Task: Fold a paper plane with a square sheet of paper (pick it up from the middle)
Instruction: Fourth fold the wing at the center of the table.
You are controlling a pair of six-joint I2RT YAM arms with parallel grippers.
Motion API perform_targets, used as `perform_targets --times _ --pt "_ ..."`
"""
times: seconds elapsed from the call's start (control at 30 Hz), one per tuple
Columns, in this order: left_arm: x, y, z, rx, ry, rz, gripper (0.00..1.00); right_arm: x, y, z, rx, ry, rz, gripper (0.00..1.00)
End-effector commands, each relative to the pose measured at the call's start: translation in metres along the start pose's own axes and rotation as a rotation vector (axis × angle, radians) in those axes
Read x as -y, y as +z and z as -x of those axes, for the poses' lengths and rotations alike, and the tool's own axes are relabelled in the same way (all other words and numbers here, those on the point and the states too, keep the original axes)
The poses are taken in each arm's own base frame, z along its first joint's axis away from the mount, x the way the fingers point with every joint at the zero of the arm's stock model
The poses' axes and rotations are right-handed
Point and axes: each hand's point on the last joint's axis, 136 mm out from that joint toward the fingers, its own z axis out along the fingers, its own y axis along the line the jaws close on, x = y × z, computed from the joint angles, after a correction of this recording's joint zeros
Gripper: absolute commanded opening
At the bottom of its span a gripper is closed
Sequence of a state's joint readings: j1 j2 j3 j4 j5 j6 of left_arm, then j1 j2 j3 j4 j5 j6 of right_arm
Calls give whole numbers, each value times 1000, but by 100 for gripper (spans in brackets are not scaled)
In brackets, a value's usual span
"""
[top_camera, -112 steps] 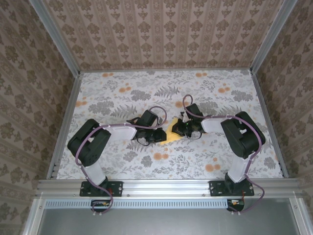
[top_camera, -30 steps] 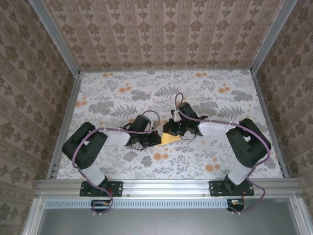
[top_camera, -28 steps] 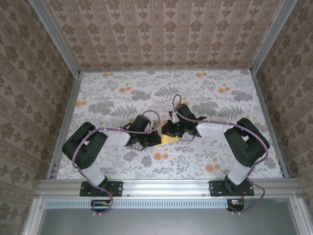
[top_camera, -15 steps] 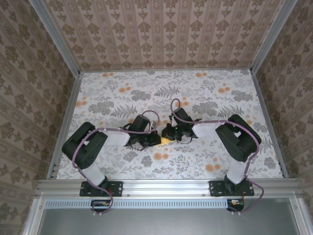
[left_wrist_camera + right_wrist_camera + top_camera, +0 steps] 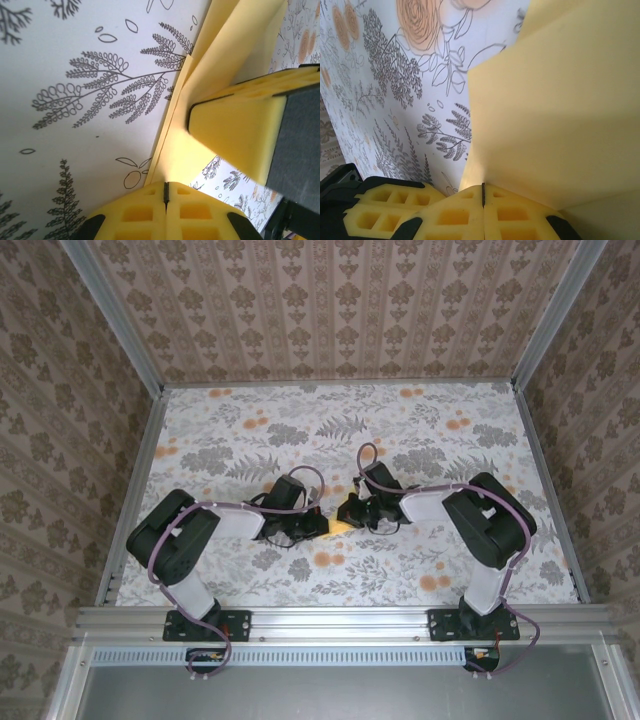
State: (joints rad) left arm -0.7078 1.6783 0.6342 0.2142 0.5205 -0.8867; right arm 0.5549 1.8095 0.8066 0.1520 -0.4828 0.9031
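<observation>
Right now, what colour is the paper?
The paper is plain pale yellow; the right wrist view shows it best.

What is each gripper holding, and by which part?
The paper: the left gripper pinches its edge on one side, the right gripper its edge on the other.

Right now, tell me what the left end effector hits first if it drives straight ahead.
Probably the right end effector: its yellow finger sits just ahead, beside the sheet of paper that the left end effector pinches. Depth is unclear.
</observation>
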Motion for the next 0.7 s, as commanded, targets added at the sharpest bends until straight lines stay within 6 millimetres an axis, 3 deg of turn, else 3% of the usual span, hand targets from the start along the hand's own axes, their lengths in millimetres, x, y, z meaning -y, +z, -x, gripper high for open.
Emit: perform_targets --times 0.0,0.4,0.53,0.67 --pt "-55 -1 -32 -79 -129 176 0 45 -8 14 62 50 -124 6" --pt "-55 0 -33 -90 -132 168 0 73 -45 65 199 110 -85 6" --pt "-53 1 -32 -90 -127 161 0 50 -61 77 222 60 -31 6" --pt "-51 1 -32 -92 -122 159 0 13 -70 69 214 -3 54 7"
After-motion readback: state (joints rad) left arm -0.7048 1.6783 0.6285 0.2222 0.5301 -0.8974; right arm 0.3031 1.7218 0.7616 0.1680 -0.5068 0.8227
